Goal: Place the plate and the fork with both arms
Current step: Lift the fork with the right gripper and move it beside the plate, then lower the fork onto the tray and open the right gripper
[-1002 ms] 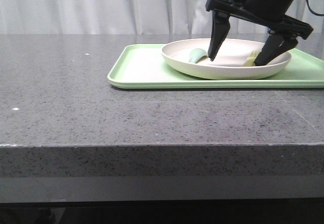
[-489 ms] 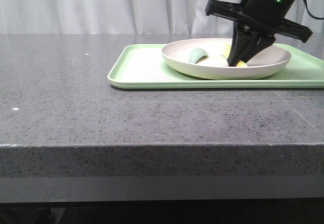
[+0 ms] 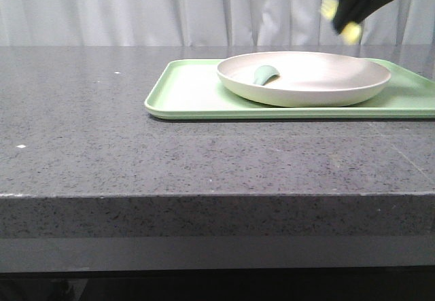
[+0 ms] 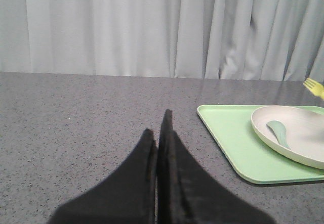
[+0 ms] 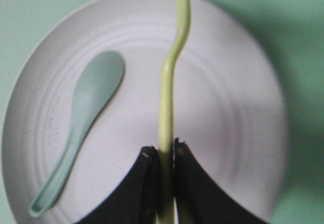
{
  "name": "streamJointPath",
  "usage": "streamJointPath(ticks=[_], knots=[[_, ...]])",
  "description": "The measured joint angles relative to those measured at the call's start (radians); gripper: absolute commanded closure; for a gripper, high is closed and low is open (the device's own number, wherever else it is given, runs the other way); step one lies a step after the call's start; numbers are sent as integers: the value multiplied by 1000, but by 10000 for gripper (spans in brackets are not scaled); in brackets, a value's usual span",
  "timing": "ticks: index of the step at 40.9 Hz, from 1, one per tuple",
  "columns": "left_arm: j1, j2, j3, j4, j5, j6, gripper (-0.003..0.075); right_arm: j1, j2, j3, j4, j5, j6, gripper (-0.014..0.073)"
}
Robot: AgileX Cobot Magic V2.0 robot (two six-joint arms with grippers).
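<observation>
The fork (image 5: pixel 171 92) is pinched tight in the right gripper (image 5: pixel 164 155), high above the plate (image 3: pixel 304 78). Next, it likely must be put down on the green tray. The left gripper (image 4: pixel 158 138) is closed and empty.

Green tray (image 3: pixel 197 90), grey-green spoon (image 3: pixel 264 75), dark counter (image 3: pixel 102 131), curtain (image 3: pixel 136 9).

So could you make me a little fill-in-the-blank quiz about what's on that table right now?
1. The right tool is shut on the ____.
2. The plate sits on a light-green ____.
3. The one thing lying in the plate is a grey-green ____.
4. The left tool, shut, holds ____.

Missing words: fork; tray; spoon; nothing
</observation>
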Motion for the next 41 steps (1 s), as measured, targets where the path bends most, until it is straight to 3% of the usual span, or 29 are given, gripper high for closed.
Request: streamJointPath(ticks=[10, 22, 26, 35, 41], knots=[[0, 0, 0, 0, 0, 0, 738, -87, 17, -10, -113, 80, -19, 636], [0, 0, 0, 0, 0, 0, 738, -94, 128, -10, -163, 137, -24, 622], [0, 0, 0, 0, 0, 0, 738, -94, 145, -10, -164, 146, -24, 555], [0, 0, 0, 0, 0, 0, 738, -94, 146, -10, -165, 151, -24, 305], [0, 0, 0, 0, 0, 0, 738, -94, 133, -10, -174, 152, -24, 237]])
